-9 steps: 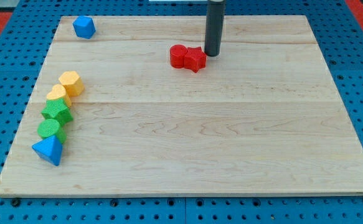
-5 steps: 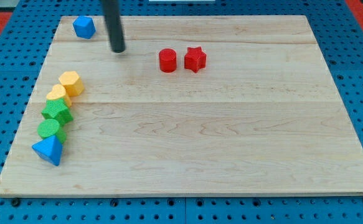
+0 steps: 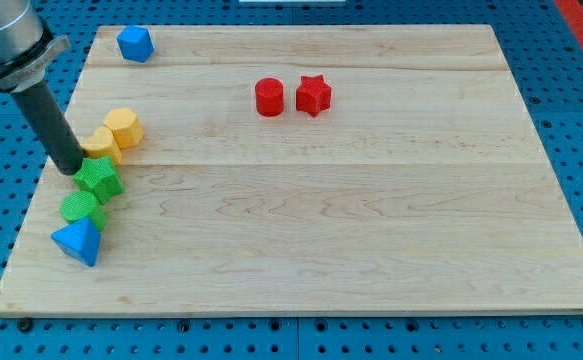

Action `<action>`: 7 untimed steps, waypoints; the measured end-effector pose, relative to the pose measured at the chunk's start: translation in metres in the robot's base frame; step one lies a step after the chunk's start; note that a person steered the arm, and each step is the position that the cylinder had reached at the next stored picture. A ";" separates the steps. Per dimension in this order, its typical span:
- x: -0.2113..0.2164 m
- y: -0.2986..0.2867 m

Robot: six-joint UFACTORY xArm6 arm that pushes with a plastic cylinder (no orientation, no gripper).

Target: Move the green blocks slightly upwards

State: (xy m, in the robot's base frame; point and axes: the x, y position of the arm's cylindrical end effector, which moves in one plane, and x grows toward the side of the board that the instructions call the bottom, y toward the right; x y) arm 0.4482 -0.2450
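My tip (image 3: 69, 168) is at the view's left edge of the board, touching the left side of the green star block (image 3: 99, 179). A green cylinder (image 3: 79, 208) sits just below the star. Two yellow blocks sit above the star: one (image 3: 99, 144) right by the rod and a yellow hexagonal block (image 3: 123, 127) up and to its right. A blue pyramid-like block (image 3: 78, 241) lies just below the green cylinder.
A blue block (image 3: 134, 43) sits at the top left corner. A red cylinder (image 3: 269, 97) and a red star (image 3: 313, 95) stand side by side at the top middle. The wooden board (image 3: 371, 220) lies on a blue pegboard.
The rod has swept from the top middle to the left edge, beside the green star. The red cylinder slid left, away from the red star. The yellow blocks and green star shifted slightly right.
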 end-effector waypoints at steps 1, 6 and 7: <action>-0.009 0.038; 0.037 0.000; 0.097 0.011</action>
State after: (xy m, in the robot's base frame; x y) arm 0.5453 -0.2340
